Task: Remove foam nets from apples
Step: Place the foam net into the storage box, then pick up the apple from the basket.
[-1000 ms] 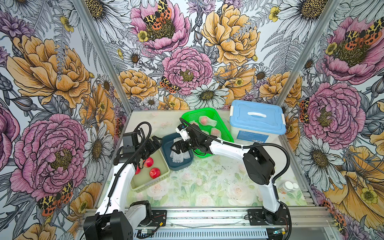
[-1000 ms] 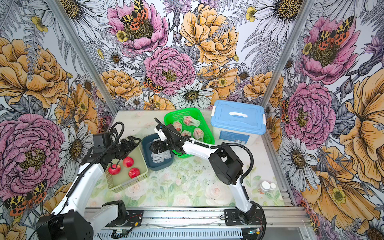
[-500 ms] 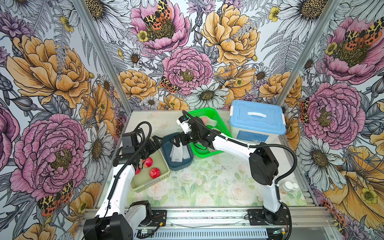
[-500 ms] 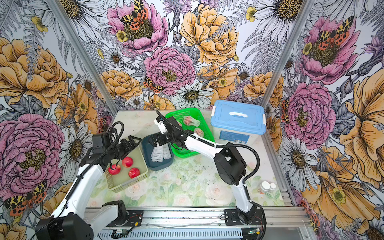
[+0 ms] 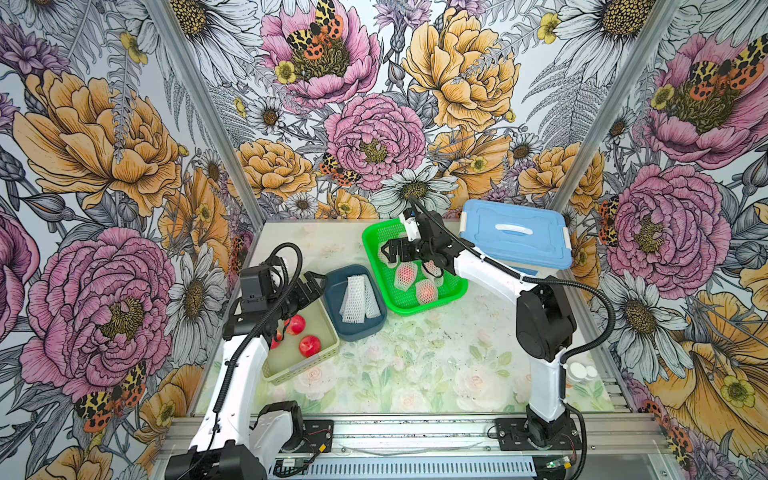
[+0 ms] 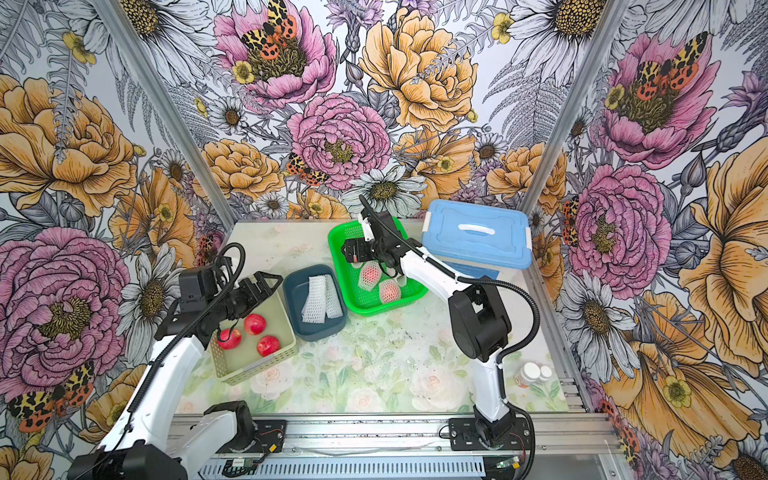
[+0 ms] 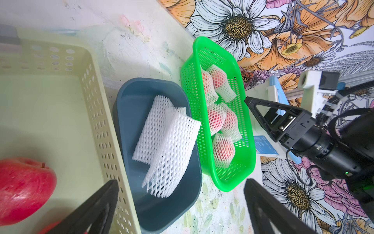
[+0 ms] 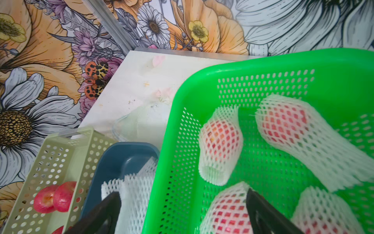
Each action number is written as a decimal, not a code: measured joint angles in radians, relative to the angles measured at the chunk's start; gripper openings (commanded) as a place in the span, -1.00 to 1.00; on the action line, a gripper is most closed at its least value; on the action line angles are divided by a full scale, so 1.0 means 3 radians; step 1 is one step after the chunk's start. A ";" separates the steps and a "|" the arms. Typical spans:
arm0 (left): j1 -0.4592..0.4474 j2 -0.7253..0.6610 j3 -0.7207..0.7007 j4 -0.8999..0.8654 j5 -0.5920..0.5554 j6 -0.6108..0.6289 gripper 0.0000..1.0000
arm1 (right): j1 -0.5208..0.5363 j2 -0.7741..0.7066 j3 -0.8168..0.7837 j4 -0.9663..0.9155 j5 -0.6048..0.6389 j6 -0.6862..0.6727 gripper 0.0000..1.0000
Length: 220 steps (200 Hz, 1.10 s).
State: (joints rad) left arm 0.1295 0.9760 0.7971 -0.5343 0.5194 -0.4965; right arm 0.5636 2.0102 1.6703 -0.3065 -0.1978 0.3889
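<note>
Both claws gape empty: right claw (image 5: 390, 254) over the green basket's (image 5: 411, 309) netted apples (image 5: 405, 275) at twelve o'clock, left claw (image 5: 313, 286) over the cream basket's (image 5: 303, 366) edge at nine.

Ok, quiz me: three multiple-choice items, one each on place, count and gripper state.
1. The empty nets lie in: A) green basket B) blue tub C) cream basket
2. Count of bare apples in the cream basket: A) one B) six C) three
3. The right gripper is: A) open over the green basket B) shut on a net C) shut on an apple
1 B, nets piled in the tub; 2 C, three red ones show; 3 A, jaws spread, gripping nothing.
</note>
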 measured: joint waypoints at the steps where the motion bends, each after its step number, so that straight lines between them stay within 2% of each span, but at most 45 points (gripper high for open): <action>1: 0.0000 -0.0001 -0.0001 0.0000 0.0000 -0.0001 0.98 | -0.0003 0.0000 -0.0003 -0.0008 0.0013 -0.0004 0.99; 107: 0.0000 -0.0031 -0.0024 0.0000 0.0008 -0.0001 0.98 | 0.0112 0.0011 -0.0320 -0.0277 0.0579 0.0047 0.98; 182: 0.0000 -0.0075 -0.0028 0.0000 0.0009 -0.0001 0.98 | 0.0196 0.0257 -0.0320 -0.0351 0.0764 0.0123 0.97; 220: 0.0000 -0.0099 -0.0033 0.0000 0.0009 -0.0001 0.98 | 0.0197 0.0348 -0.0313 -0.0394 0.0884 0.0131 0.85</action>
State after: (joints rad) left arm 0.1295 0.9463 0.7872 -0.5343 0.5220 -0.4969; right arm 0.6228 2.1147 1.5764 -0.4248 0.0673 0.4282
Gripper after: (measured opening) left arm 0.989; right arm 0.952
